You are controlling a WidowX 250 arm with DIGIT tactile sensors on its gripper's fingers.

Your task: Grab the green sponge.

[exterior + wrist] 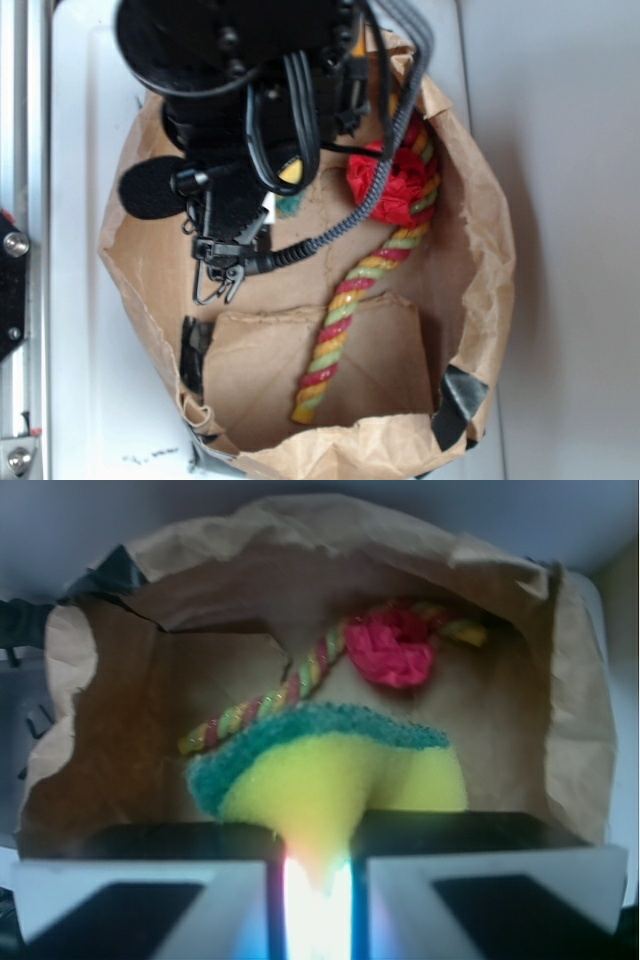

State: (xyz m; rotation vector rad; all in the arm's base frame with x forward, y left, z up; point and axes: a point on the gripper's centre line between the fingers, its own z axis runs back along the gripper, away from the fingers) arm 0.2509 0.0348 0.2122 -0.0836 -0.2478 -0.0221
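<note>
Now gripper (318, 880) clenched on the green sponge (330, 770).
Foam pinched narrow between fingers; rope (270, 698) and red ball (392, 647) beyond, apart.

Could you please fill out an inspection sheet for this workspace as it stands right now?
Surface: white table carrying a brown paper bag, top rolled down.
Job's things: green sponge, yellow foam with a green layer, squeezed in the hand.
Clutter: red ruffled ball and twisted rope in the bag; tape on the bag's rim.
Grippers: hand shut on the sponge.
Cables: coiled black cable along the arm.
Surroundings: metal frame at the left edge.
</note>
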